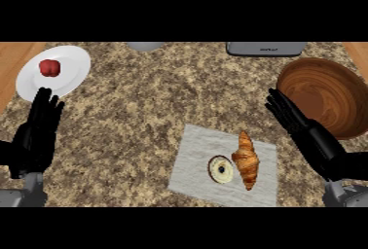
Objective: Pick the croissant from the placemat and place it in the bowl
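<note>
- The croissant lies on the grey placemat, toward the mat's right side, untouched by either hand.
- Its long axis runs almost straight up and down the head view, one tip toward the far edge of the counter and the other toward the robot.
- A small round pastry with a dark centre sits just beside it on the left, close enough that the two may touch; I cannot tell.
- The right hand is open, fingers straight and pointing away from the robot, holding nothing; it hangs to the right of the croissant and somewhat farther up the view.
- The left hand is also open and empty, resting at the view's left, its fingertips at the near rim of a white plate that carries a red item.
- The right hand is clearly the nearer one, so I judge the pick falls to it: the croissant lies to its left and toward the robot.
- The wooden bowl stands just right of that hand, well placed for the drop.
- A grasp across the narrow width looks best, coming from the right to avoid the round pastry.
</note>
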